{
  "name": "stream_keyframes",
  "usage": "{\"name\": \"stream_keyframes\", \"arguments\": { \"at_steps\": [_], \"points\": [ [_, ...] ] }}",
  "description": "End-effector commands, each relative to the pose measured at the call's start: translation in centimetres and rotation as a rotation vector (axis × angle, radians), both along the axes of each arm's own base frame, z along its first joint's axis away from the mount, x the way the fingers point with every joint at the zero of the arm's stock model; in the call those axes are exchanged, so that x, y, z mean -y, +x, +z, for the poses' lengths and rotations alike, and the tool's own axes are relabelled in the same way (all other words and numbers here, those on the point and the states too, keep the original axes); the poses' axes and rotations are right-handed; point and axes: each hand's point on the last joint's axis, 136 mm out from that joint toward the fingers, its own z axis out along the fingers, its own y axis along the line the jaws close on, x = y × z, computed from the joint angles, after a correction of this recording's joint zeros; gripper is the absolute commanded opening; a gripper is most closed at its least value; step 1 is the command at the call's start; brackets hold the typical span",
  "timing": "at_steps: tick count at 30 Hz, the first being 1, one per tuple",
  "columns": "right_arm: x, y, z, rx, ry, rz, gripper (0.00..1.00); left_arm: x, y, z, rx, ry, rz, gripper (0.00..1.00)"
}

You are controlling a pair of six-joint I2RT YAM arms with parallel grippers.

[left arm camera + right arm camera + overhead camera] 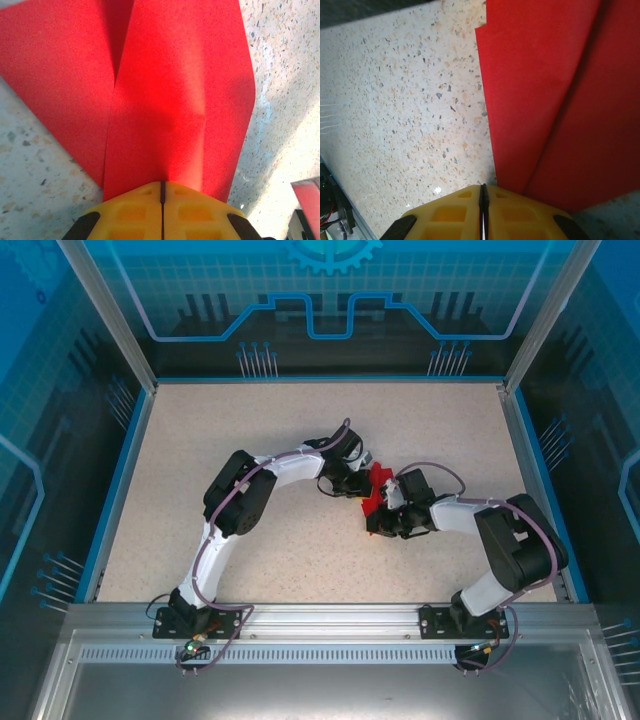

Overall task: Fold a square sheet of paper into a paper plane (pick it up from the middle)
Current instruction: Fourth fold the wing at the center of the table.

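The square sheet of paper [376,483] is bright red, partly folded, and lies between the two grippers at the table's middle. In the left wrist view the paper [175,100] shows two flaps meeting along a centre seam. It runs in under my left gripper [162,184], whose yellow jaws are shut on its near end. In the right wrist view the paper [545,100] lies to the right with a long diagonal crease. Its lower edge slips behind my right gripper [483,187], open by a narrow gap. From above, the left gripper [358,488] and the right gripper [388,512] nearly touch.
The speckled table [250,440] is bordered by a blue rim and glass walls [120,410] on three sides. Both arms bend inward toward the middle, and an aluminium rail [330,615] runs along the near edge by their bases.
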Motion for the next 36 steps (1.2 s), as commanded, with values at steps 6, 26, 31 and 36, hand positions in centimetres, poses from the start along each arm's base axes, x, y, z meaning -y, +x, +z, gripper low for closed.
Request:
{"name": "stream_keyframes", "arguments": {
  "at_steps": [6,26,31,36],
  "points": [
    [1.0,-2.8,-2.2,-0.113,-0.075,0.013,0.11,-3.0,-1.1,-5.9,-0.045,0.191,0.005,0.06],
    [0.2,2.2,4.6,0.059,0.046,-0.08,0.08,-2.7,-1.2,-5.4,-0.043,0.168,-0.003,0.06],
    [0.3,4.2,4.0,0.057,0.051,-0.107,0.07,-2.5,-1.3,-5.1,-0.039,0.152,-0.007,0.06],
    [0.3,5.1,2.2,0.024,0.039,-0.103,0.07,-2.2,-1.2,-4.7,-0.035,0.137,-0.01,0.05]
  ]
}}
